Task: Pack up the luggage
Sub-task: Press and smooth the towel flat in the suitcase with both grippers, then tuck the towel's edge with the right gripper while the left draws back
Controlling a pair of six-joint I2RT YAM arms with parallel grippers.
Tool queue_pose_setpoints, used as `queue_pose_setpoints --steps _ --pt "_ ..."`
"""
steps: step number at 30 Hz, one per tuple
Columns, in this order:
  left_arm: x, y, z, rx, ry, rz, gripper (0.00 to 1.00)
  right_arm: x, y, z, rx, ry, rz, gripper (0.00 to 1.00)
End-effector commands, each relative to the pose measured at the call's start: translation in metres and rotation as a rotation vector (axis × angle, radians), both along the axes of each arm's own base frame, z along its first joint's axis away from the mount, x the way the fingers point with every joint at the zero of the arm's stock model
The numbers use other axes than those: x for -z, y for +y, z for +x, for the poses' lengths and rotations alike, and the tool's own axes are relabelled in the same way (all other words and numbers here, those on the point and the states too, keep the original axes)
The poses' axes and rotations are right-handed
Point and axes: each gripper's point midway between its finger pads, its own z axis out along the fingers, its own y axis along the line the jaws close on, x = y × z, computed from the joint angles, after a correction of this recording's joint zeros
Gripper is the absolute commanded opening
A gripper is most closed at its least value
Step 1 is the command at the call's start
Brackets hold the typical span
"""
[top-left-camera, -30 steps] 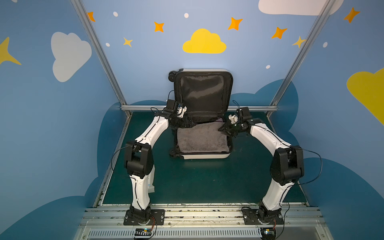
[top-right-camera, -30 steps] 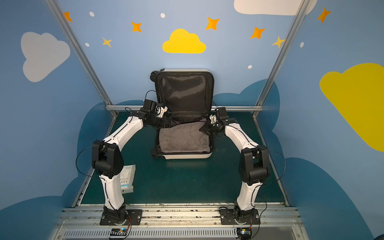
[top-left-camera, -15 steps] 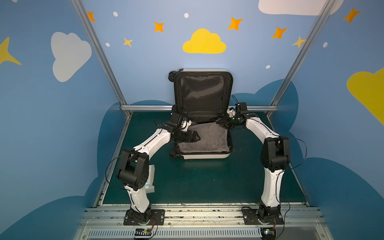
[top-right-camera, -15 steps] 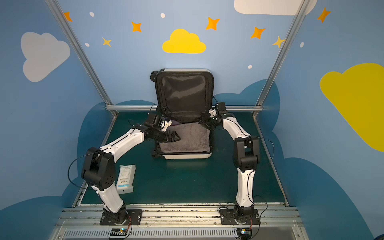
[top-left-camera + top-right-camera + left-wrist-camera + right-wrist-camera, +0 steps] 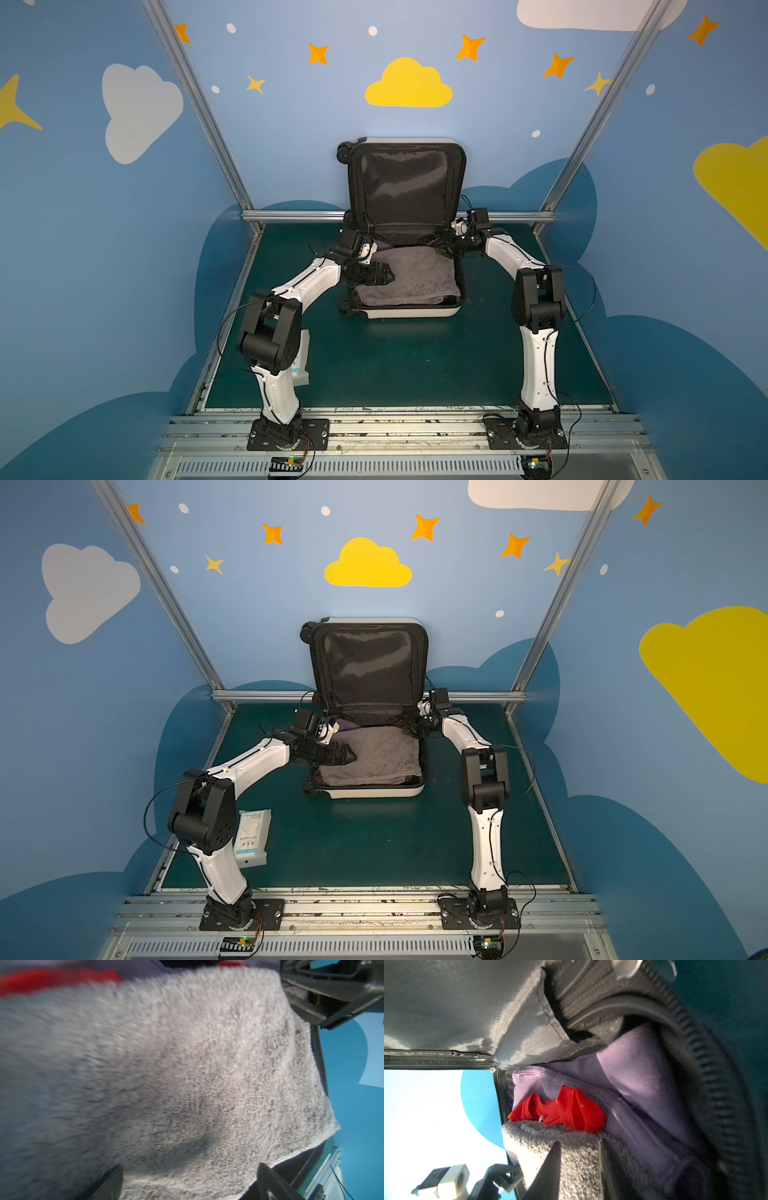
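Green mat (image 5: 395, 365), cream luggage (image 5: 407, 312) open, black-lined

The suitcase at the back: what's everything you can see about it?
The luggage is a small cream-white hard shell lying open on the green tabletop. Its lid stands upright near the back wall, lined in black fabric, black wheels at a top corner. The lower half holds a folded grey towel; the right wrist view shows lilac cloth and something red tucked beside it.

Green table (image 5: 415, 365) and its load
The open luggage (image 5: 409, 311) is set at the back; a white packet (image 5: 251, 833) is laid flat near the left edge, well apart.
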Motion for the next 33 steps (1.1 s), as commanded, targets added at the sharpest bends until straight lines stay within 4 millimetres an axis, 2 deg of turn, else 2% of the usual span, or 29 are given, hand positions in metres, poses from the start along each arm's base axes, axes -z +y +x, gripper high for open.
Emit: queue_pose_setpoints --steps 1,5,10,16,22,27,29,33 --pt "0.001 0.013 0.012 -0.006 -0.023 0.052 0.99 -0.057 -0.004 -0.012 -0.02 -0.092 0.035 0.34" --pt "-0.011 0.016 0.02 -0.002 -0.044 0.054 0.99 -0.09 -0.013 -0.03 -0.019 -0.157 0.026 0.34" --pt "-0.028 0.02 0.027 0.004 -0.072 0.058 0.99 -0.097 -0.022 -0.06 -0.029 -0.167 -0.004 0.34" --pt "-0.053 0.019 0.029 0.014 -0.114 0.037 0.99 -0.076 -0.029 -0.099 -0.024 -0.135 -0.038 0.34" --pt "-0.086 0.015 0.027 0.012 -0.158 -0.008 0.99 -0.034 -0.01 -0.135 -0.072 -0.057 -0.061 0.33" --pt "-0.111 0.018 0.02 -0.001 -0.202 -0.031 0.99 0.0 0.001 -0.143 -0.089 0.013 -0.067 0.32" --pt "-0.123 0.021 0.014 -0.008 -0.223 -0.041 0.99 0.002 0.002 -0.141 -0.094 0.021 -0.066 0.32" --pt "-0.139 0.04 0.0 -0.067 -0.252 -0.052 0.99 -0.023 0.003 -0.14 -0.111 -0.035 -0.068 0.33"
